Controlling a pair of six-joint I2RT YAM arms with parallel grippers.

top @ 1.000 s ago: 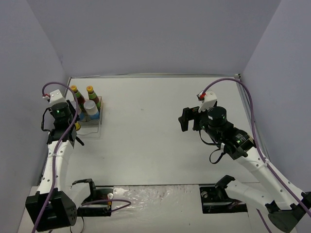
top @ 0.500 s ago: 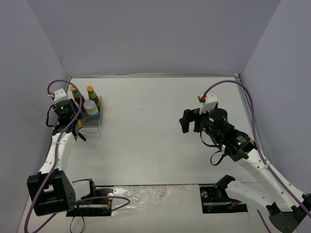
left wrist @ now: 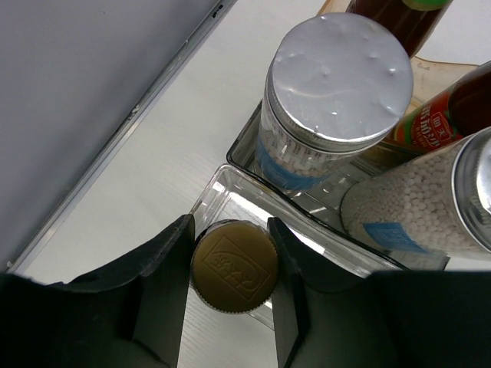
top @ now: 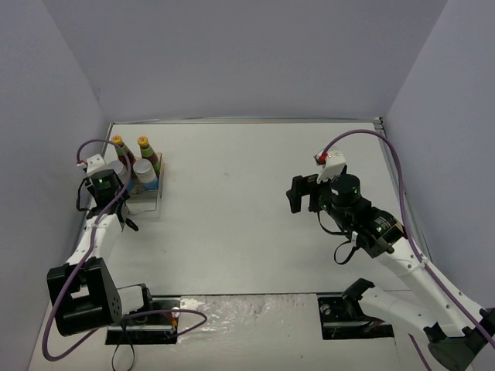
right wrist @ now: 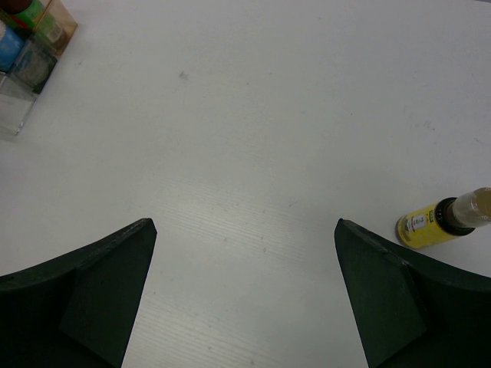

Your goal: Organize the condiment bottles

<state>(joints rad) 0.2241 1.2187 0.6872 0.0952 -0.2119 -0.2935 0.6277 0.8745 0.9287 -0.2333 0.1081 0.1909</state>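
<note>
Repositioned, left end effector [left wrist: 232, 244] pinches ribbed brown-capped bottle [left wrist: 234, 270]; right end effector [right wrist: 244, 224] spread.

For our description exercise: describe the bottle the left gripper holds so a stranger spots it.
Find the clear tray by the table's left edge. At its near end the left gripper grips a small bottle; its brown embossed cap contrasts with the silver-lidded jars behind.

Tray [left wrist: 224, 173]: on table [top: 247, 193], by its left edge, toward the far corner.
Back row: two tall bottles [top: 117, 144] [top: 145, 148], side by side.
Before them: two jars [left wrist: 337, 84] [left wrist: 430, 199].
Front compartment: small bottle [left wrist: 234, 264], upright.
Second small bottle [right wrist: 430, 224]: standing on the table, well apart from the tray.
</note>
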